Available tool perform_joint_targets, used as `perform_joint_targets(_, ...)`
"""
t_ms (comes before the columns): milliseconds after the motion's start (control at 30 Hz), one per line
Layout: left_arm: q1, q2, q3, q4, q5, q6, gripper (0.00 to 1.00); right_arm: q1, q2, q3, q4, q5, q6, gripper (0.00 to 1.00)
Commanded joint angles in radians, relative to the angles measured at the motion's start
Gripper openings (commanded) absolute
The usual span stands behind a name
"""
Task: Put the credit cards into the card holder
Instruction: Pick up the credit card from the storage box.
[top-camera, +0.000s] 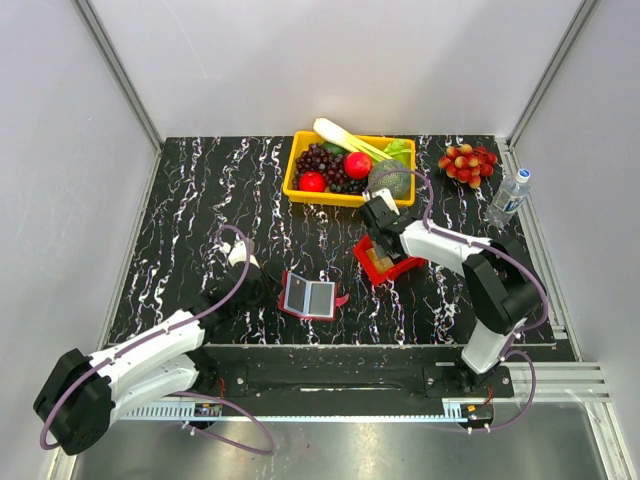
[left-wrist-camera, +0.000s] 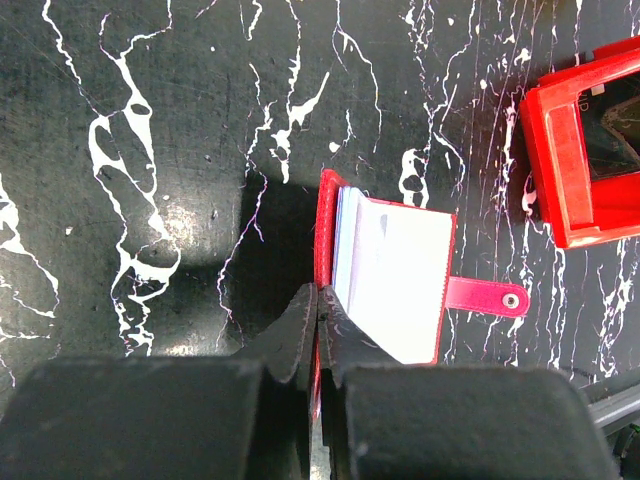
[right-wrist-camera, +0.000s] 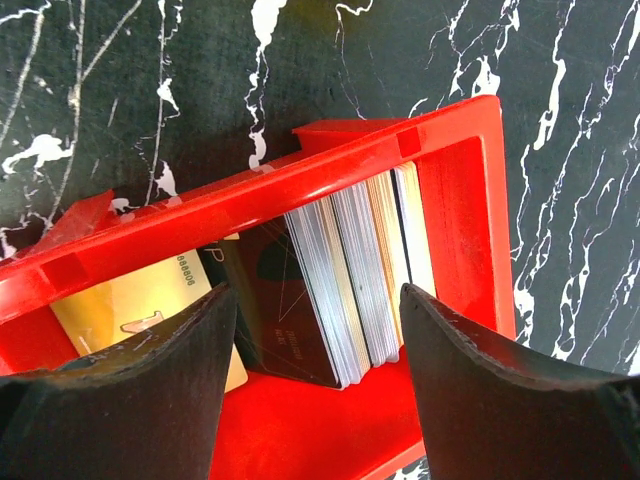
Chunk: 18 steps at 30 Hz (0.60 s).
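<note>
The dark red card holder (top-camera: 309, 296) lies open on the table, pale inner faces up. My left gripper (left-wrist-camera: 322, 310) is shut on its left red cover (left-wrist-camera: 326, 235); a red snap strap (left-wrist-camera: 488, 296) sticks out to the right. The credit cards (right-wrist-camera: 355, 285), black, grey and tan-orange, stand on edge in a bright red tray (right-wrist-camera: 330, 190), and a gold card (right-wrist-camera: 135, 300) leans at their left. My right gripper (right-wrist-camera: 318, 330) is open, its fingers straddling the card stack inside the tray. The tray also shows in the top view (top-camera: 385, 263) under my right gripper (top-camera: 378, 222).
A yellow basket (top-camera: 300, 170) of fruit and vegetables stands at the back centre. A bunch of red-yellow fruit (top-camera: 467, 163) and a water bottle (top-camera: 508, 197) are at the back right. The red tray also shows in the left wrist view (left-wrist-camera: 560, 150).
</note>
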Motion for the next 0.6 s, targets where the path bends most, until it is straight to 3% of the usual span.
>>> perform_joint_targets(0,0.001,0.002,0.020,0.048,0.015,0.010,0.00,-0.005,0.025,0.042,0.008,0.083,-0.020,0.71)
perform_joint_targets(400,0.003,0.019,0.017,0.060,0.026,0.012,0.00,-0.005,0.022,0.045,0.017,0.129,-0.019,0.64)
perform_joint_targets(567,0.004,0.019,0.017,0.061,0.026,0.015,0.00,-0.008,0.010,0.044,0.024,0.118,-0.020,0.57)
